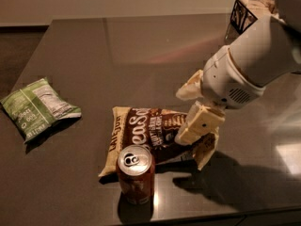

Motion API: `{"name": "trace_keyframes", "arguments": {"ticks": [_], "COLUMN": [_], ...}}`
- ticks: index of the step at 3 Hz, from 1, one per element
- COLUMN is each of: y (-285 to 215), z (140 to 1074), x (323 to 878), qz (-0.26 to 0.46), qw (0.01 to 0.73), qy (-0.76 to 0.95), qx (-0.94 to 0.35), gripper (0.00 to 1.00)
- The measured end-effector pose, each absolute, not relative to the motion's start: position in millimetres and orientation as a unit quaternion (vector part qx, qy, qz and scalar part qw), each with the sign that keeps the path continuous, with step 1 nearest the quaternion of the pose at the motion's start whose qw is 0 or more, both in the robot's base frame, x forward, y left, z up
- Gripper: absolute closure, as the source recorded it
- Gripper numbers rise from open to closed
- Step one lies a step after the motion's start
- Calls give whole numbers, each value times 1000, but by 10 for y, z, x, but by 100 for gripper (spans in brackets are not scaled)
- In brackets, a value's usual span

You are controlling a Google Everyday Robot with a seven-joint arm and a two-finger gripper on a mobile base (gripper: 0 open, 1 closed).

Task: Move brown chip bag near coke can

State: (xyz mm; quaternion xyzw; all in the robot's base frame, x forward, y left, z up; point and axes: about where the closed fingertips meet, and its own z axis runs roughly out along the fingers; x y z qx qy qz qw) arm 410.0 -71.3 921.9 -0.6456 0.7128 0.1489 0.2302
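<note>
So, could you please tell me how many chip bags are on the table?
2. The green chip bag lies near the table's left edge; the brown chip bag lies centrally, behind the coke can, with the gripper at its right end. None seems hidden.
</note>
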Motion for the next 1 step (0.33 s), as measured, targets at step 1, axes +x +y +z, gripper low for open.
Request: {"name": "trace_keyframes", "arguments": {"ticks": [1], "y": [-708], "z": [9231], "x": [4093], "qz": [148], "qw": [231], "qy": [712], "qx": [-646], "gripper": [0]}}
